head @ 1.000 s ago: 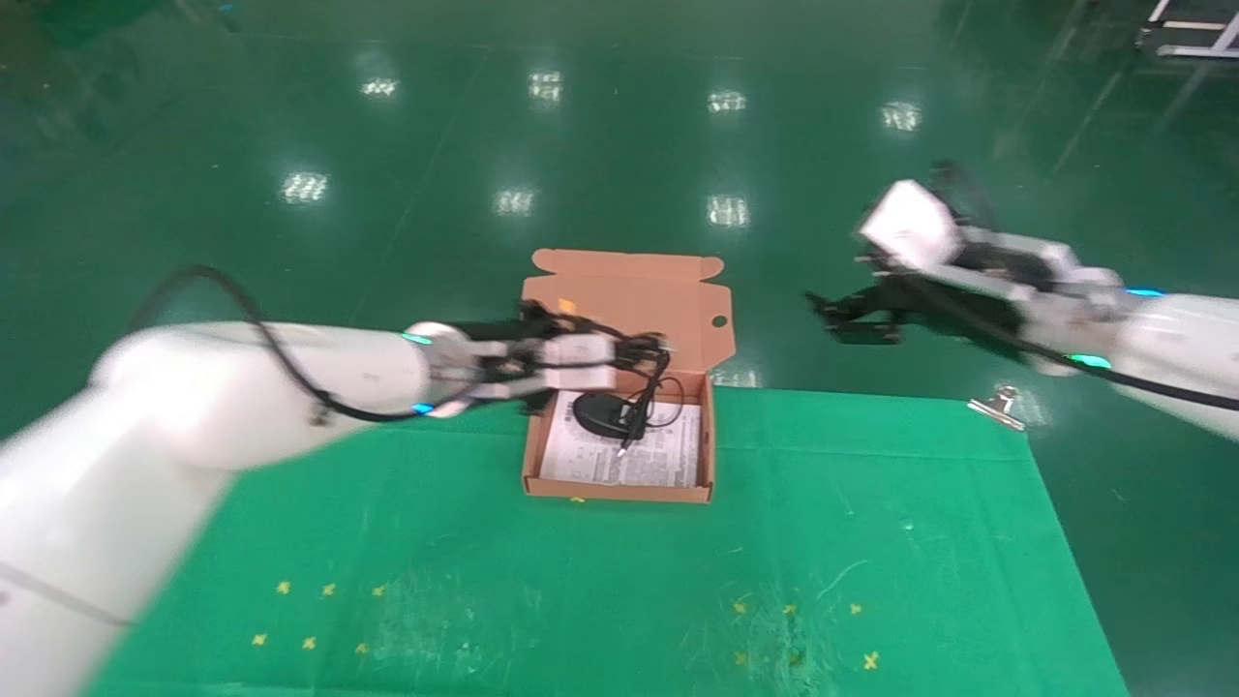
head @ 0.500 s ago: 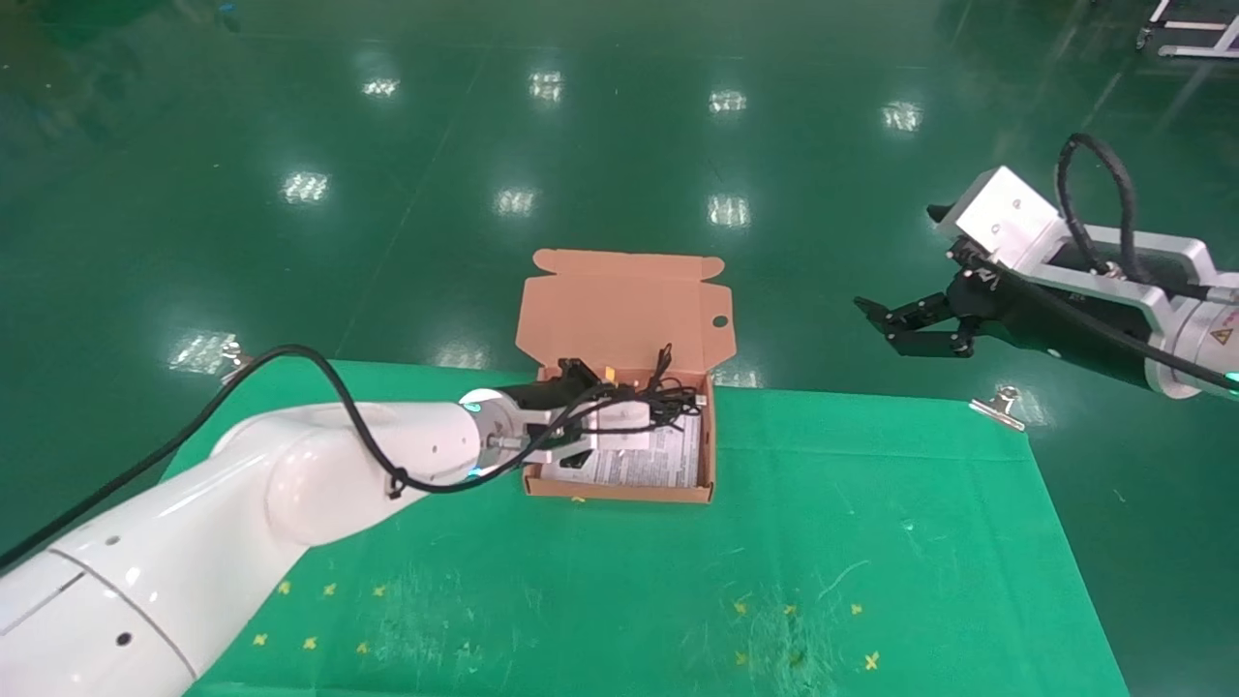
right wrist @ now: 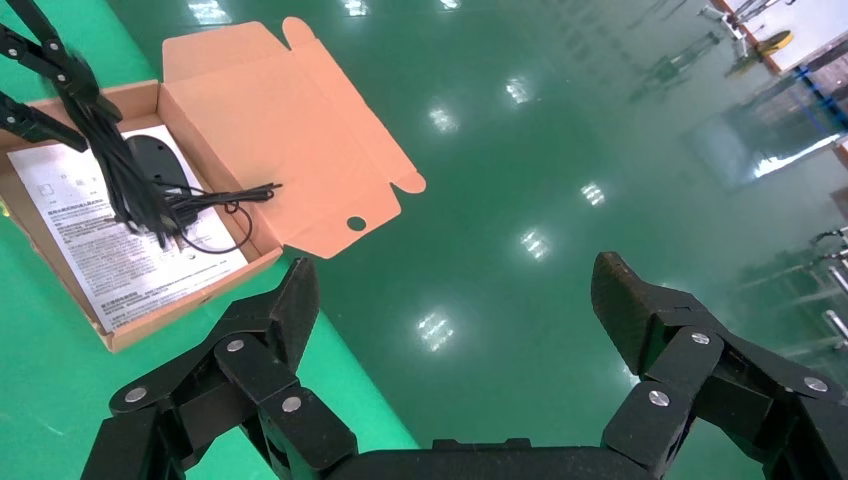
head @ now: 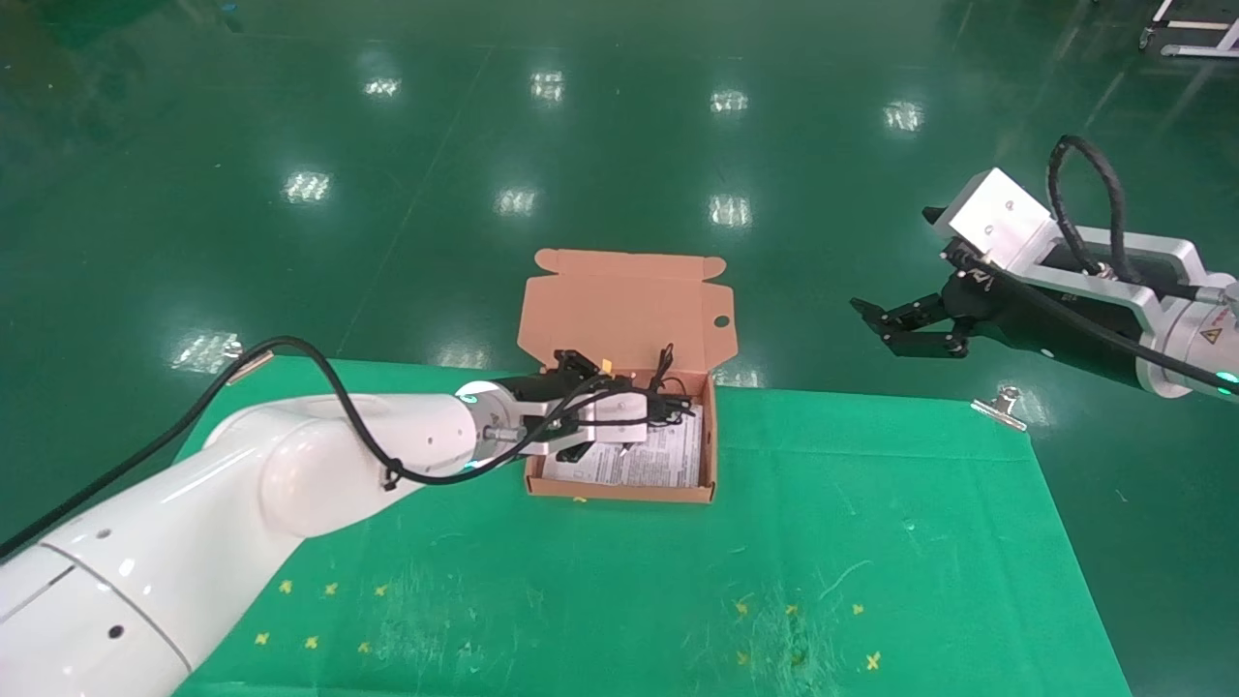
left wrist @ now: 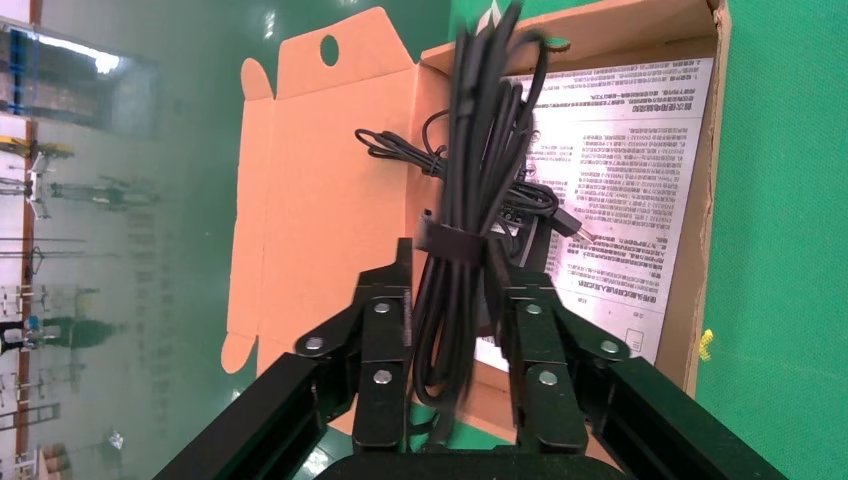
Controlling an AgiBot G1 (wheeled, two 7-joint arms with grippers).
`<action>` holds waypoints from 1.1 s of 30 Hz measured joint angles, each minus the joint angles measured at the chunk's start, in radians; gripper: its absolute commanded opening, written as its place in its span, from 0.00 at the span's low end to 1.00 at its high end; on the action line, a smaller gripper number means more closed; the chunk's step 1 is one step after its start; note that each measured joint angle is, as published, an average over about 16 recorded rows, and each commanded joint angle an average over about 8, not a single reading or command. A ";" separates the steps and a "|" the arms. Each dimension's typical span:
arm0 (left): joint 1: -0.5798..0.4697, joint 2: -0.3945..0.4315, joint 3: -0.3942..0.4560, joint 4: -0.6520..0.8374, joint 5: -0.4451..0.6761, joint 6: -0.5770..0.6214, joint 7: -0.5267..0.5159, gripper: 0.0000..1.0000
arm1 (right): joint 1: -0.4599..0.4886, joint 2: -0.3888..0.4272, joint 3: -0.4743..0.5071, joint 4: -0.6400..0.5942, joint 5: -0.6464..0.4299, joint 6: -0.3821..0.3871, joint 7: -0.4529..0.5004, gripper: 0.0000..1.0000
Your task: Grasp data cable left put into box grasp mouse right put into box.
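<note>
Green-covered desk on a glossy green floor

The desk (head: 871, 542) is covered by a green cloth, which is marked with small yellow crosses (head: 310, 641) and pale scuffs. A metal clip (head: 997, 405) is fixed at the far right corner, another (head: 247, 358) at the far left. Ceiling lights are reflected on the floor (head: 619, 126).

Nothing can be read with certainty. The white sheet (left wrist: 625, 170) lining the box (left wrist: 300, 200) carries dense rows of small black print, seemingly Chinese characters, too fine to make out in any view. A yellow triangular warning sign (head: 1212, 336) sits on the metal wrist of the right arm, its symbol too small to tell. Small yellow cross marks (head: 330, 589) dot the green desk cloth.
</note>
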 measured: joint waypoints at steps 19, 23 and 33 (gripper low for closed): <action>-0.128 -0.165 -0.091 -0.110 -0.011 0.007 -0.100 1.00 | 0.114 -0.009 0.082 -0.014 0.069 -0.104 -0.099 1.00; -0.116 -0.194 -0.116 -0.130 -0.057 0.041 -0.102 1.00 | 0.101 -0.010 0.114 -0.014 0.091 -0.151 -0.120 1.00; -0.034 -0.285 -0.213 -0.196 -0.260 0.191 -0.094 1.00 | -0.009 -0.016 0.250 -0.020 0.197 -0.301 -0.177 1.00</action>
